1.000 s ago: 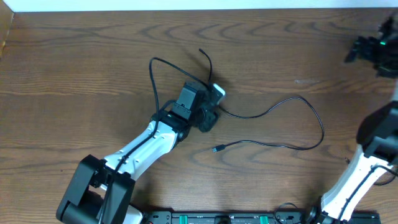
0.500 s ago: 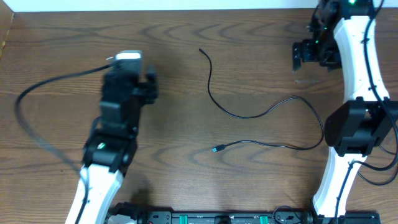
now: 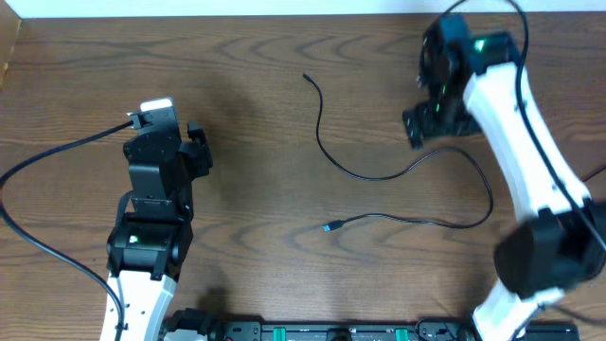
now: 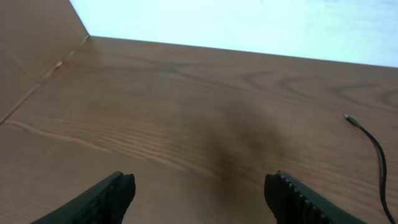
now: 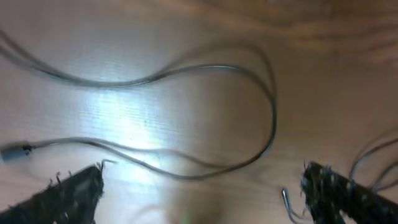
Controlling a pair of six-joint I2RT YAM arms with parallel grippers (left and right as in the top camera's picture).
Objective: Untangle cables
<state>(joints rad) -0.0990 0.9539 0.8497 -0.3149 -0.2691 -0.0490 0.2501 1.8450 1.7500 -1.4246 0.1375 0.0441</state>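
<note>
Two thin black cables lie loose on the wooden table, one at the right edge. The other runs from a bare end (image 3: 305, 76) through a wide bend (image 3: 491, 201) to a bluish plug (image 3: 329, 227). No whitish strand shows. My left gripper (image 3: 161, 121) is open and empty at the left, well apart from the cable. The left wrist view (image 4: 199, 196) shows only the cable's far end (image 4: 367, 134). My right gripper (image 3: 418, 126) is held above the cable's right part. In the blurred right wrist view (image 5: 205, 196) it is open and empty, with the cable (image 5: 186, 70) and its plug (image 5: 13, 151) below.
A thicker black cable (image 3: 38, 156) fixed to the left arm loops off the left edge. A raised wooden side wall (image 4: 31, 43) borders the table's left. A white wall (image 4: 249, 22) lies behind the far edge. The other loose cable lies on the table beyond the right finger.
My left gripper has pulled back from the table's middle to the left, its own cable trailing. My right arm has swung in from the back right to above the cable. The cable has not moved.
</note>
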